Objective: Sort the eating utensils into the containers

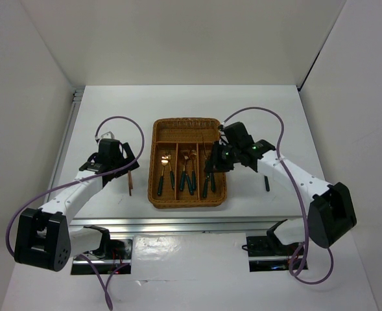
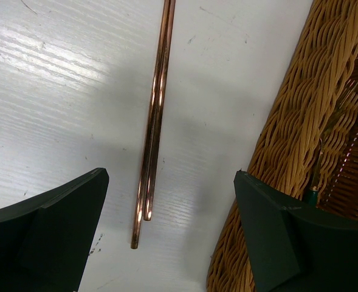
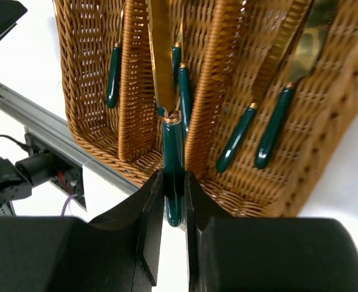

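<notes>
My right gripper (image 3: 172,185) is pinching the dark green handle of a gold-bladed knife (image 3: 172,143), with the blade pointing to twelve o'clock over the brown wicker cutlery tray (image 3: 87,115). Two matching knives (image 3: 273,125) are lying in the slot at two o'clock, so I am planning to shift that way, then lower it flat. My left gripper (image 2: 171,179) is gaping wide astride the copper-brown chopsticks (image 2: 155,121) on the white table (image 2: 57,91).

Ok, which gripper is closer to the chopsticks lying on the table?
Left. The left gripper, open, straddles the chopsticks; the right gripper is over the tray's opposite side, shut on a green-handled utensil.
</notes>
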Robot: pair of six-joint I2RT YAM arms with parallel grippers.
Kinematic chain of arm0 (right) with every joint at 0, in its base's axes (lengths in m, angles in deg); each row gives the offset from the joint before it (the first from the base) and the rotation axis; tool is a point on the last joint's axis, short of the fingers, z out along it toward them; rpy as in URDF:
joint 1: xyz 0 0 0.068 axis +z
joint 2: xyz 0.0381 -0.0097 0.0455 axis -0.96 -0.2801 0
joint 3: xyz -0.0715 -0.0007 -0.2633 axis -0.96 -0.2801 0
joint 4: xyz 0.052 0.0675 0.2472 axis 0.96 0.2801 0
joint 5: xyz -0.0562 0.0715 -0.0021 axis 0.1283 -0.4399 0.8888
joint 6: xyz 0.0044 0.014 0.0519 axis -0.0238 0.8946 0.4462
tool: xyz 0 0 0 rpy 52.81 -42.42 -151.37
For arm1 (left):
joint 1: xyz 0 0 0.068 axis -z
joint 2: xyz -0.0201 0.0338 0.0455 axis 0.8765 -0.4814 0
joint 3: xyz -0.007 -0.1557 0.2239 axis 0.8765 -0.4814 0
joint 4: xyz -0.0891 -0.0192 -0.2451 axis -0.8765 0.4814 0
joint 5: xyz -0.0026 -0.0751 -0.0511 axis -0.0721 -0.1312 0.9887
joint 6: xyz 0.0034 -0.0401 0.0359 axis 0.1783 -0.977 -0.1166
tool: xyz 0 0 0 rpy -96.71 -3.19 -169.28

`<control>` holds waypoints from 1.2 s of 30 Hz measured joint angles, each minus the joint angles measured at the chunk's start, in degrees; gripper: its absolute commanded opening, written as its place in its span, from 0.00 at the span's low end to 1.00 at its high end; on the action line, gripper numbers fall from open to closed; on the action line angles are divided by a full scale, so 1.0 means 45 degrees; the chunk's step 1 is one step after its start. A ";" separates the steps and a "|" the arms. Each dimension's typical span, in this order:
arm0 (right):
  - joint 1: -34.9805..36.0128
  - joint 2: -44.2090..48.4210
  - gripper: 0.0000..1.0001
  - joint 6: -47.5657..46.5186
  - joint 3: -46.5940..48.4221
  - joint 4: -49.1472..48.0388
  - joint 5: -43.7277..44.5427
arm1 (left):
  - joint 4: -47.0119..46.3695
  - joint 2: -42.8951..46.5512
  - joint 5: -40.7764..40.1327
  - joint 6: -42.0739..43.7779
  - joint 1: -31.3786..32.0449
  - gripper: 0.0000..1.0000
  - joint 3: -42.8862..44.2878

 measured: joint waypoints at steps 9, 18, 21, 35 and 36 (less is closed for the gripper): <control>0.1141 -0.0486 0.03 0.1647 -0.0107 -0.0005 0.2346 | 0.0000 0.0000 0.0000 -0.0005 -0.0107 1.00 0.0000; 0.1156 -0.1627 0.07 0.2205 -0.0631 0.0073 0.3186 | 0.0000 0.0005 0.0005 0.0005 -0.0107 1.00 0.0000; 0.1209 -0.2157 0.15 0.2210 -0.0651 0.0078 0.3269 | 0.0000 0.0005 0.0010 0.0005 -0.0107 1.00 0.0000; 0.1501 -0.2331 0.63 0.2157 0.0515 0.0831 0.4148 | 0.0000 0.0005 0.0015 0.0005 -0.0107 1.00 0.0000; 0.1501 -0.2283 0.65 0.2113 0.0719 0.0971 0.4299 | 0.0000 0.0005 0.0010 0.0005 -0.0107 1.00 0.0000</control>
